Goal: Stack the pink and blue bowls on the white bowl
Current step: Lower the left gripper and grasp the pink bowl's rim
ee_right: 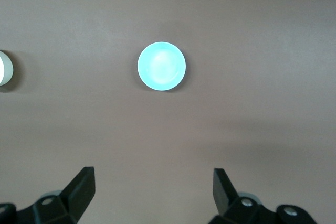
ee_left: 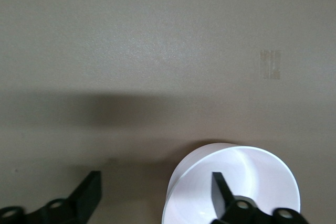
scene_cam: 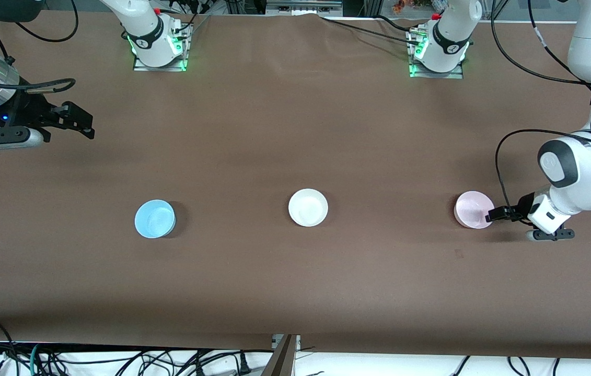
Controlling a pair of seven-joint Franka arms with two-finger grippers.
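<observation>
Presently, findings as inspected:
Left gripper point(scene_cam: 489, 214): low at the pink bowl point(scene_cam: 473, 209), at its 3 o'clock edge in the front view; fingers spread, one finger point(ee_left: 223, 192) inside the bowl, the other finger point(ee_left: 88, 193) outside it, rim between them, nothing clamped yet.
Right gripper point(scene_cam: 88, 125): waited high over the table point(scene_cam: 295, 292) toward the right arm's end, jaws wide apart and empty.
Pink bowl: on the table toward the left arm's end.
White bowl point(scene_cam: 308, 207): mid-table, upright, empty.
Blue bowl point(scene_cam: 154, 219): toward the right arm's end, well apart from the white bowl.
Step in hand: judged to be gripping the pink bowl's rim.
Advice: close squarely on the wall, lift level, carry over the white bowl, lower centred.
Obstructions: none between pink and white bowls; a small pale mark point(ee_left: 271, 64) on the table near the pink bowl was no hindrance.
</observation>
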